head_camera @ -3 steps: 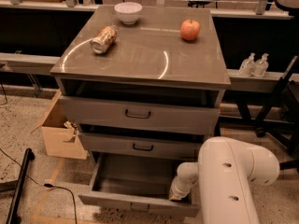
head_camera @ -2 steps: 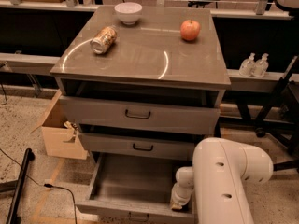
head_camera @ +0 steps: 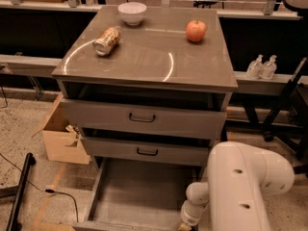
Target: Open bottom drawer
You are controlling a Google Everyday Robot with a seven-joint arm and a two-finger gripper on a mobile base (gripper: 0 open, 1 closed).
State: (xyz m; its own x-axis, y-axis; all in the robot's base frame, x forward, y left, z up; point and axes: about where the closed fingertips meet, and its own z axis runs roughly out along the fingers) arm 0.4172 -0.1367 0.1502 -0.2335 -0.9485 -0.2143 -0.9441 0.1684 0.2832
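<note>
Though mostly cut off at lower frame edge, sits gripper [head_camera: 185, 226] at front-right corner of bottom drawer [head_camera: 137, 196], within tray's right end; open or closed: cannot tell. Tray pulled well out toward camera, wide side running left-right, front panel left of gripper. Judged near fully open; any further pull straight toward camera. White arm [head_camera: 240, 191] right of tray. Cardboard box [head_camera: 60, 138] and black cable [head_camera: 62, 196] to left, clear of travel. Can [head_camera: 107, 40], bowl [head_camera: 132, 12], apple [head_camera: 196, 31] up top, well apart.
</note>
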